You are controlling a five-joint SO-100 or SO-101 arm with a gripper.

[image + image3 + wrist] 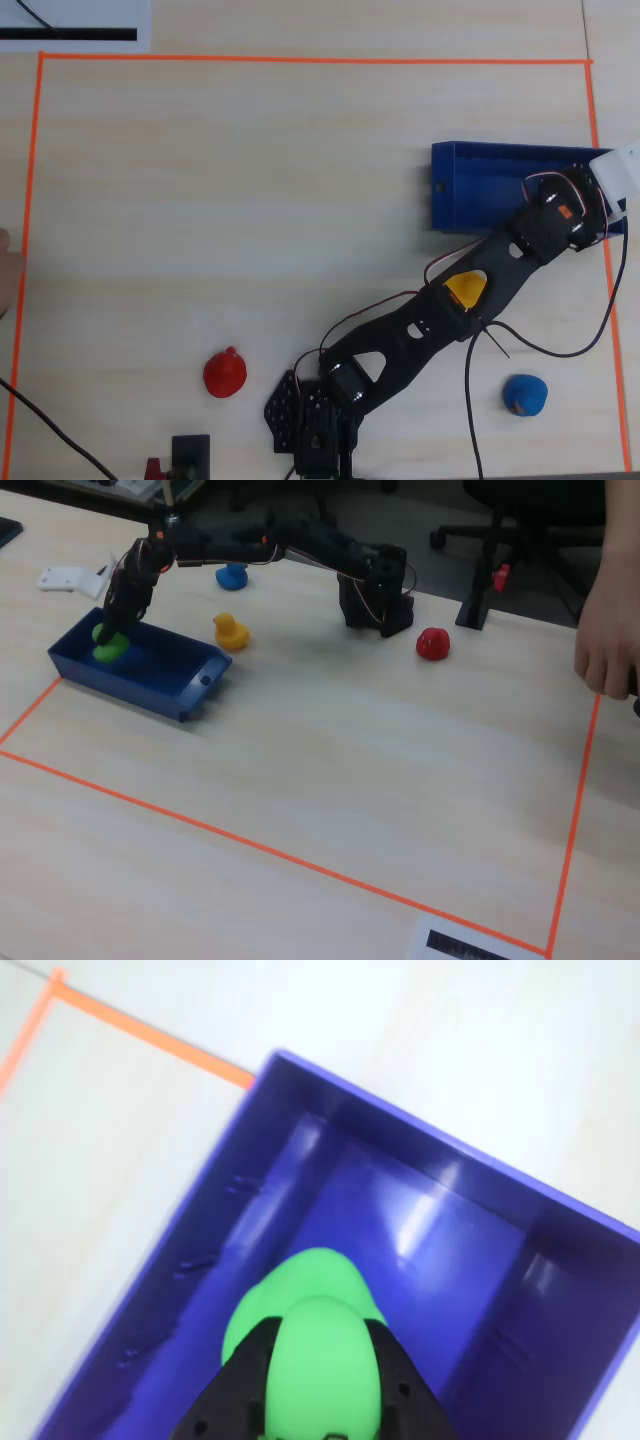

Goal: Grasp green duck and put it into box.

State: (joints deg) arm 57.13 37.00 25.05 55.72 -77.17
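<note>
The green duck sits between my black jaws, which close on its sides. My gripper holds it inside the dark blue box, low over the box floor near one end. In the fixed view the green duck shows inside the left end of the box, under my gripper. In the overhead view the arm reaches over the box at the right, and the wrist hides the duck and the jaws.
A yellow duck stands just behind the box, partly under the arm in the overhead view. A blue duck and a red duck lie apart. Orange tape frames the table. A hand rests at the right edge.
</note>
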